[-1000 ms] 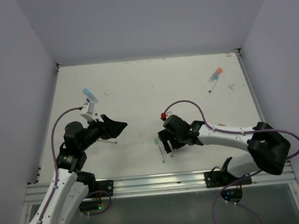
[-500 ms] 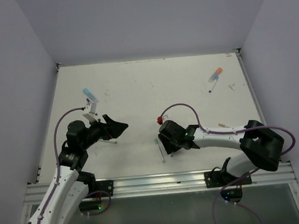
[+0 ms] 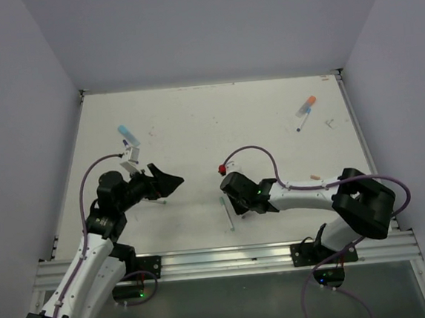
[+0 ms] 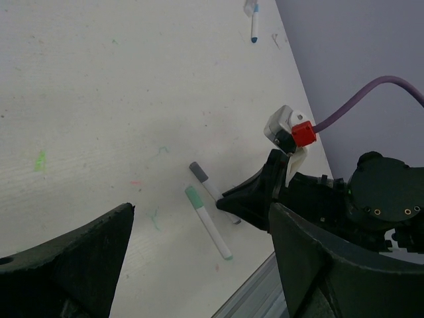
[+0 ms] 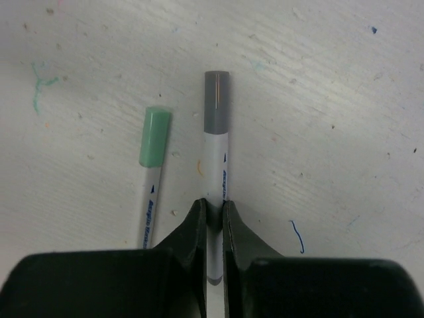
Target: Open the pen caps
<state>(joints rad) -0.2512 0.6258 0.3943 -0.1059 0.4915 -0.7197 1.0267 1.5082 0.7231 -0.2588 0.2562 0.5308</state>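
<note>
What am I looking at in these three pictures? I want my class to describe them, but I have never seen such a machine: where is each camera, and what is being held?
These are two robot arms bolted at a table's near edge, each ending in a two-finger gripper. The overhead picture looks down on both; the other two come from cameras on the wrists. The left gripper is open and holds nothing. The right gripper pinches the white barrel of the grey-capped pen; the green-capped pen lies beside it on the table. Farther back lie two markers, one with a light blue cap, one with an orange cap.
</note>
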